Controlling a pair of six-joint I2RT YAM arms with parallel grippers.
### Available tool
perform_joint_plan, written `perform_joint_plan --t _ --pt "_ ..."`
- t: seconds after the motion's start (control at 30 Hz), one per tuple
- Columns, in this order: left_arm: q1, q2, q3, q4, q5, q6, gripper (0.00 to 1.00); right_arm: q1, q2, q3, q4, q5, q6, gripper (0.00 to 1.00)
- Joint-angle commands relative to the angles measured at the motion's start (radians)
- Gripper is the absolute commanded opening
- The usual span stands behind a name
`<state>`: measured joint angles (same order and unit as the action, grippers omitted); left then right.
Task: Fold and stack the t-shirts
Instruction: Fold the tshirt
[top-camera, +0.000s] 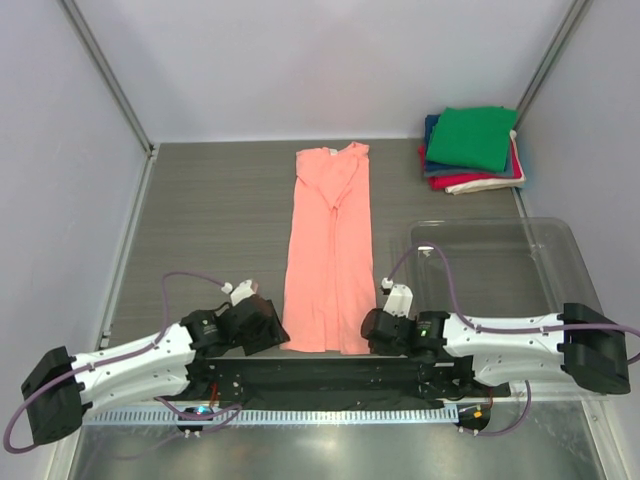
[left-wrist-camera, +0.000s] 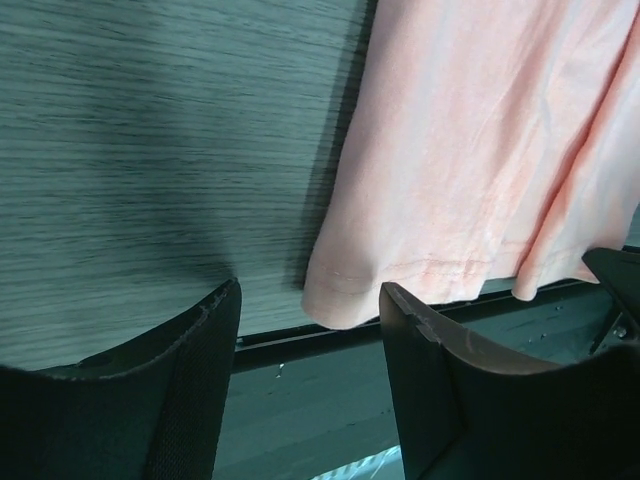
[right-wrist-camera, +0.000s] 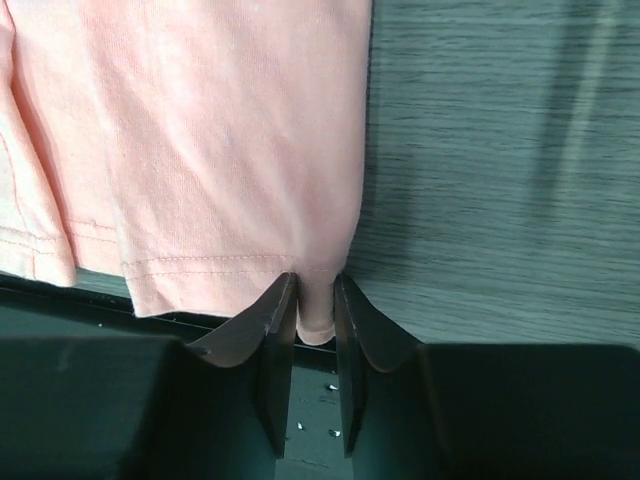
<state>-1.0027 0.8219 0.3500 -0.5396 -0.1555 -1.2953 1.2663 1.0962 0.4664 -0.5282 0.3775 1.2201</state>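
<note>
No legible text, brand, number or sign in any view. The pink t-shirt (top-camera: 328, 250) hem at the tips of the right gripper (right-wrist-camera: 318, 292) shows plain stitching and no print. The folded stack (top-camera: 472, 148), far beyond that gripper, shows nothing readable either.
</note>
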Motion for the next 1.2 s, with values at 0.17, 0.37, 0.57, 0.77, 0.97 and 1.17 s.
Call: perform_joint_plan --t 0.17,0.37,0.57,0.77,0.97,1.17 --pt "-0.031 0.036 -0.045 0.102 0.010 -0.048 0.45 0.004 -0.002 -0.057 0.020 0.017 0.039 0.16" --pt "-0.043 0.102 -0.040 0.150 0.002 -0.044 0.05 0.004 -0.013 -0.052 0.028 0.017 0.032 0.01" --pt "-0.065 0.068 0.125 -0.024 -0.051 -0.006 0.00 0.004 -0.071 0.067 -0.081 0.066 0.010 0.01" --pt "-0.039 0.152 0.392 -0.195 -0.167 0.097 0.00 -0.086 -0.061 0.288 -0.194 0.147 -0.154 0.01" --pt "0.134 0.282 0.570 -0.163 -0.095 0.286 0.00 -0.350 0.046 0.475 -0.181 0.115 -0.437 0.01" --pt "0.326 0.502 0.742 -0.088 0.033 0.451 0.00 -0.530 0.221 0.641 -0.099 0.043 -0.628 0.01"
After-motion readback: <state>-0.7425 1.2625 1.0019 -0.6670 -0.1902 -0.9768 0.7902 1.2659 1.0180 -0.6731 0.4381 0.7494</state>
